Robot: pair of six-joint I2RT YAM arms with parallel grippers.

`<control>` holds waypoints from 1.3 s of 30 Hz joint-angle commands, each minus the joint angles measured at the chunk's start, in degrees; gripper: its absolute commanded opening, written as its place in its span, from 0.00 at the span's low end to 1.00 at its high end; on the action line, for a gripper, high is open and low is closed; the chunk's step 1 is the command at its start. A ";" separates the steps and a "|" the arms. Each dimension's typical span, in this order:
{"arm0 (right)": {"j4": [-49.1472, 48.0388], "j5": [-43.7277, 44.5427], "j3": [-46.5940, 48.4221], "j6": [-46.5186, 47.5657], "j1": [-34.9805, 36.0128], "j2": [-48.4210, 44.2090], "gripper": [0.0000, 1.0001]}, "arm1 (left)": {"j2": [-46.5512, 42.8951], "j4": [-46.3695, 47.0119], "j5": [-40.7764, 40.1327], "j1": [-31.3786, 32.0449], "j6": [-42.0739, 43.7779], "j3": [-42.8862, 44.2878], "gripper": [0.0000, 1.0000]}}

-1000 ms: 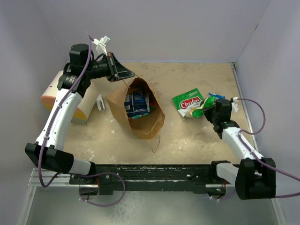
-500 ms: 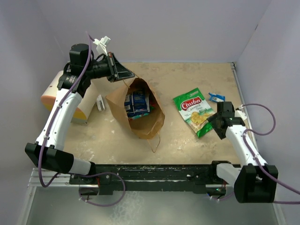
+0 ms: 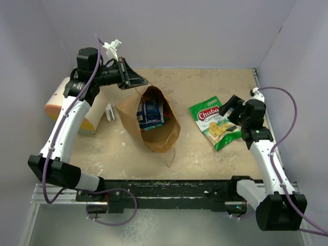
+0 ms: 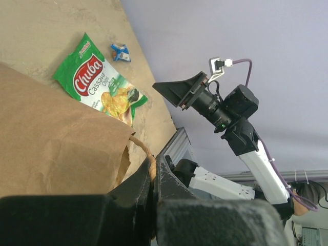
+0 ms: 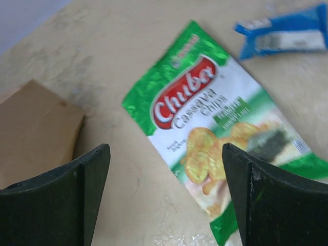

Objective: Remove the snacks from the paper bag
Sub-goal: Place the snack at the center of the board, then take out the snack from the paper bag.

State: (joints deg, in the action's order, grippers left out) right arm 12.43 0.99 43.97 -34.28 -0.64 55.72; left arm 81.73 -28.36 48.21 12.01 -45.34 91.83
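Observation:
The brown paper bag (image 3: 163, 137) lies open-mouthed at the table's middle, with dark blue snacks (image 3: 149, 114) showing inside. My left gripper (image 3: 139, 82) is shut on the bag's twisted handle (image 4: 144, 149) at the far rim, the cord pinched between its fingers (image 4: 169, 179). A green-white packet (image 3: 216, 123) lies flat on the table right of the bag, also seen in the right wrist view (image 5: 220, 128). My right gripper (image 5: 166, 169) hovers above it, open and holding nothing. A small blue packet (image 5: 284, 36) lies just beyond the green one.
A cream cylinder with an orange end (image 3: 65, 105) lies at the left wall. A small white block (image 3: 109, 111) stands left of the bag. Lilac walls close in the back and both sides. A black rail (image 3: 169, 187) runs along the near edge.
My right gripper opened and let go of the green-white packet, which now lies flat. The right arm then rose and swung back. The left gripper and the bag stayed put.

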 commanded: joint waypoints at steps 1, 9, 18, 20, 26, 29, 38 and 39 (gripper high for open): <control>-15.18 -16.14 4.09 13.01 3.73 0.09 0.90 | -0.75 3.36 0.90 -0.63 1.03 0.95 0.00; -19.69 -26.27 9.89 35.41 27.56 1.97 0.86 | -0.52 3.85 0.54 -0.58 0.63 0.85 0.00; -17.44 -27.37 10.83 68.61 49.75 6.86 0.78 | -0.79 3.80 -0.25 -0.59 0.08 0.49 0.00; -15.85 -25.17 12.78 74.68 51.66 10.54 0.76 | -0.85 3.52 -0.19 -0.58 0.15 0.44 0.00; -15.67 -13.96 18.95 85.66 54.78 23.68 0.61 | -1.81 3.39 -0.25 -0.59 0.04 -0.56 0.00; -17.78 -9.35 20.98 86.03 54.96 28.38 0.57 | -2.06 3.10 -0.16 -0.59 0.07 -0.14 0.00; -25.45 -6.41 20.79 81.91 54.96 36.24 0.46 | -2.42 2.62 0.23 -0.58 0.47 0.12 0.00; -26.00 -5.73 20.84 81.15 54.88 36.89 0.46 | -2.52 2.53 0.23 -0.58 0.58 0.22 0.00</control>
State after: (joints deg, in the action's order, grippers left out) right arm -7.09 -8.05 62.92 48.84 54.11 91.77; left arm 81.65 -27.97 47.99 12.01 -45.43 91.07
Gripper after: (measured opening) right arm 0.471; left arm 0.007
